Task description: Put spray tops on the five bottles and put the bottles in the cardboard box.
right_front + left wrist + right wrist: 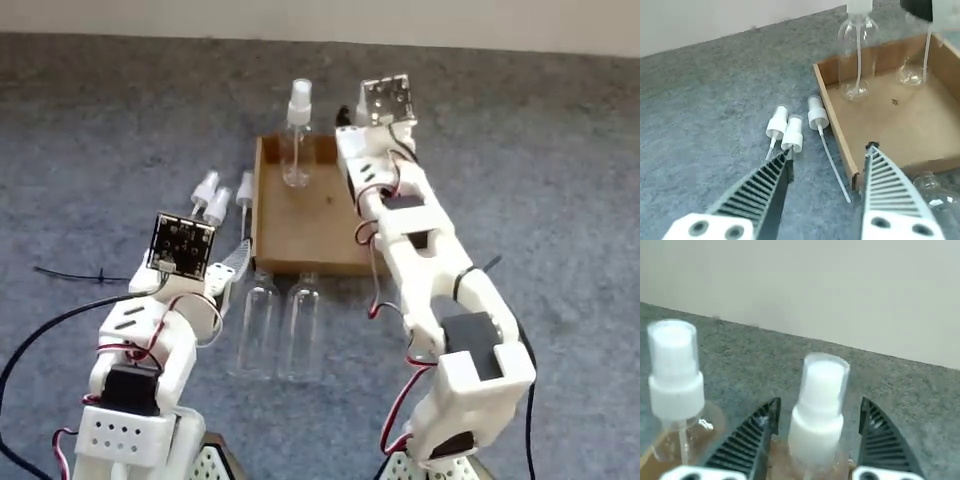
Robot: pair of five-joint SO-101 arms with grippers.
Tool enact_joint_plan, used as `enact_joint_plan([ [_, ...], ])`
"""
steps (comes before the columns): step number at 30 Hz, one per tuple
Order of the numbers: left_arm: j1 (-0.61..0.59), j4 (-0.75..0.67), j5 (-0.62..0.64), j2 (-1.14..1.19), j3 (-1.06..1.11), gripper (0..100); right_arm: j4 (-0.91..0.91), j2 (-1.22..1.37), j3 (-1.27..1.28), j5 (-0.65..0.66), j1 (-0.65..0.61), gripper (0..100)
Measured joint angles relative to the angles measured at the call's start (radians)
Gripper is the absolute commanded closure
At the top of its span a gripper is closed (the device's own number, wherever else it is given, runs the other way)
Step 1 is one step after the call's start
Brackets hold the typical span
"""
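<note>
Fingers (752, 435) of the right gripper (817, 412) stand spread to either side of the white spray top of a capped bottle (819, 405). A narrow gap shows on each side and nothing is gripped. The clear bottle stands upright at the far end of the cardboard box (320, 235). A second capped bottle (297, 150) stands upright just beside it, toward the box's left side. The right arm (430, 260) stretches along the box's right wall.

At the left, the left gripper (829, 154) hangs over the grey carpet (100, 130) just outside the box's left wall, its fingers wide apart and empty. Ahead of it lie 3 spray tops (792, 137), white and loose, close together on the carpet beside that wall. 2 of them lie against each other or very nearly so. The 3rd, nearest the box, trails its thin dip tube back toward the gripper.

Between the 2 arms, 2 uncapped bottles (258, 325) lie side by side on the carpet just in front of the box's near wall, necks pointing toward it. A thin black wire (70, 272) lies on the carpet to the left of the left arm.
</note>
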Motion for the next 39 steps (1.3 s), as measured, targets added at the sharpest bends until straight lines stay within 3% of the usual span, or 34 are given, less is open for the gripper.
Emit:
enact_joint_plan([
  [9, -0.002, -0.029, 0.0, 0.0, 0.008, 79, 0.175, 0.002, -0.218, 0.0, 0.0, 81.0],
  [13, -0.002, -0.029, 0.0, 0.0, 0.008, 79, 0.396, 0.002, -0.436, 0.0, 0.0, 81.0],
  [17, -0.002, -0.029, 0.0, 0.0, 0.008, 79, 0.778, 0.002, -0.71, 0.0, 0.0, 81.0],
  [26, -0.002, -0.029, 0.0, 0.0, 0.008, 79, 1.84, 0.0, -1.174, 0.0, 0.0, 81.3],
  [32, -0.002, -0.029, 0.0, 0.0, 0.008, 79, 1.924, -0.109, -1.031, 0.038, 0.084, 81.1],
  [36, -0.002, -0.029, 0.0, 0.0, 0.008, 79, 1.926, -0.321, -0.686, 0.14, 0.074, 80.9],
  [39, -0.002, -0.029, 0.0, 0.0, 0.008, 79, 1.87, -0.483, -0.361, 0.163, 0.046, 75.3],
])
